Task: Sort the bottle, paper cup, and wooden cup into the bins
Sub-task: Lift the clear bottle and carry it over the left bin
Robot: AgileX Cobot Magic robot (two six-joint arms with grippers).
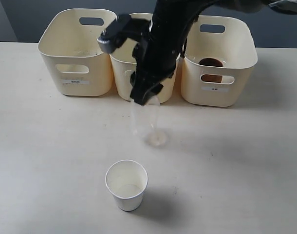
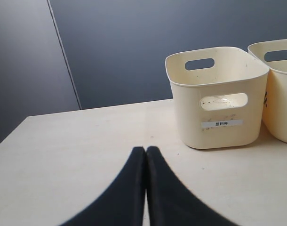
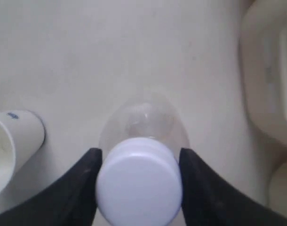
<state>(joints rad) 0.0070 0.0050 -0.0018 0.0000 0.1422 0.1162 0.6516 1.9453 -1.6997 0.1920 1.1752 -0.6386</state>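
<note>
The clear bottle (image 1: 147,122) hangs slightly tilted over the table in front of the middle bin (image 1: 120,73). My right gripper (image 1: 143,95) comes down from above and is shut on its white cap (image 3: 139,188), with a finger (image 3: 87,169) pressed on each side. The white paper cup (image 1: 126,184) stands upright nearer the front edge, beside the bottle (image 3: 143,122) in the right wrist view as the paper cup (image 3: 11,146). The wooden cup (image 1: 212,69) lies inside the right bin (image 1: 221,95). My left gripper (image 2: 146,149) is shut on nothing, well above the table before the left bin (image 2: 219,108).
The left bin (image 1: 75,53) stands at the back left with the other two in a row along the far side. The right arm's dark links hang over the middle bin. A dark wall rises behind the table.
</note>
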